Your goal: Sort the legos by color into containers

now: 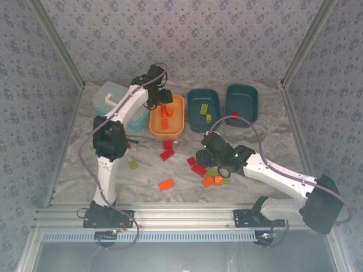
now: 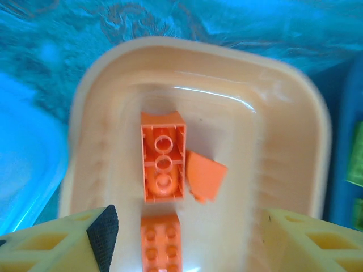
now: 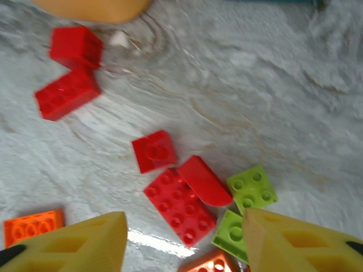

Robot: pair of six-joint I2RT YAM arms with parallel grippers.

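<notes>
- The left jaws are seen apart with nothing in them, above the orange bin [image 2: 272, 130], where three orange legos [image 2: 163, 164] are lying. If the arm gets swung away sloppily, the rim could be clipped and the bin shoved toward the light blue case [image 1: 108, 97].
- The right jaws are held apart too, nothing clamped, low over a tight cluster on the surface [image 3: 272, 85]. A red brick [image 3: 180, 205] is touching a red curved piece [image 3: 204, 181], with lime green bricks [image 3: 252, 187] just beside.
- With things packed like that, two pieces could easily be pinched at once, or a green one dragged along.
- If the red brick is gripped skewed, it could be popped out and flicked away.
- The green-holding teal bin [image 1: 195, 122] and the red-holding teal bin [image 1: 244, 99] are set side by side, so a drop into the wrong one is pretty easily made.
</notes>
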